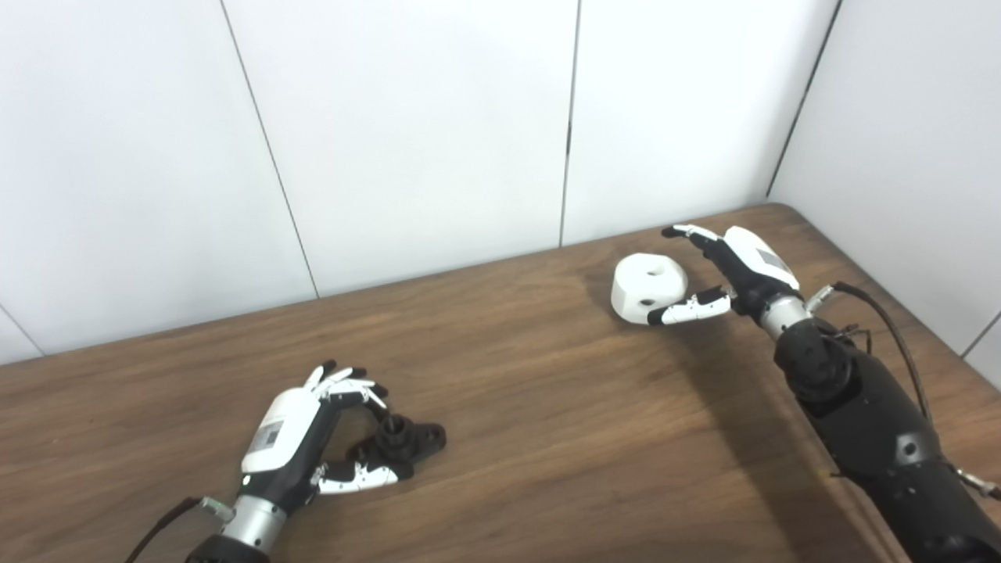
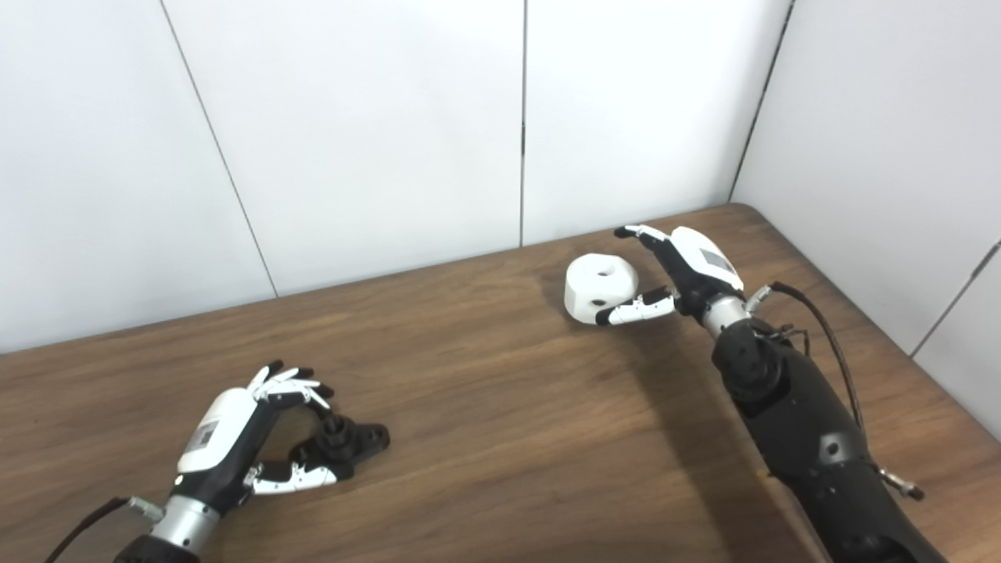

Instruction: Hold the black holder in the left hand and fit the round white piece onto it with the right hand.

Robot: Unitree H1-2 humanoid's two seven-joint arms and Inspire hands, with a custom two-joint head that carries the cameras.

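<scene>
White round plastic piece [image 1: 647, 288] near far right corner, right hand [image 1: 723, 270] spread around it, ungripped. Left hand [image 1: 313, 438] loosely cupping black holder [image 1: 399, 444]; weak closure risks slipping.

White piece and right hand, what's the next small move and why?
Probably close the right hand on the white piece. Its fingers are apart around the piece, thumb in front and fingers behind, and the piece rests on the table. The left hand is partly closed around the black holder, which also lies on the table.
</scene>
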